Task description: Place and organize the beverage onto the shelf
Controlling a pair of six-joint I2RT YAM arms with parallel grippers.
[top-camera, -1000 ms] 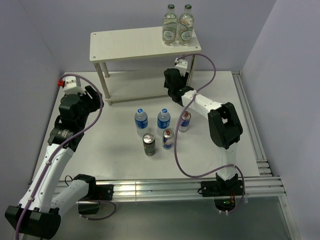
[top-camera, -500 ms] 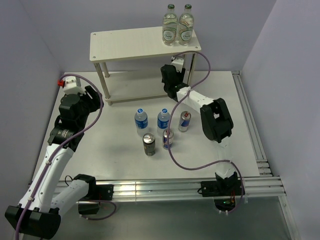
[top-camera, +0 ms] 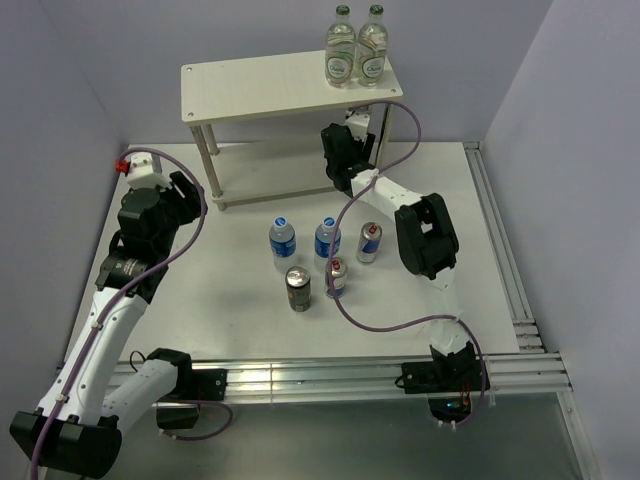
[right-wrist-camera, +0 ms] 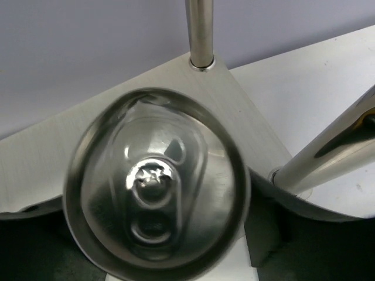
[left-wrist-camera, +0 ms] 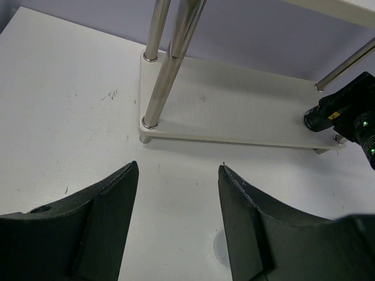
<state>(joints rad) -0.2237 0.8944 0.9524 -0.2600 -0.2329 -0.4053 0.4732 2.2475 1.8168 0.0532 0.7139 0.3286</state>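
1. The left gripper (left-wrist-camera: 177, 167) hangs over the matte white table (top-camera: 200, 270), jaws apart and empty, facing the shelf's left legs.
2. The cream shelf (top-camera: 265, 85) has shiny round legs. In front of it on the table stand two water bottles (top-camera: 282, 241) and three cans (top-camera: 337, 277).
3. Two green-capped bottles (top-camera: 355, 52) fill the top board's right end.
4. Beneath them, the right gripper (right-wrist-camera: 153, 234) has a round, silver-lidded can (right-wrist-camera: 155, 175) between its fingers, at the lower board's right corner. I cannot tell whether they press it.

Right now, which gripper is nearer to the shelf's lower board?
Right. The right gripper has a can between its fingers at the right end of the lower board; the left gripper hovers above the table, short of its left front corner.
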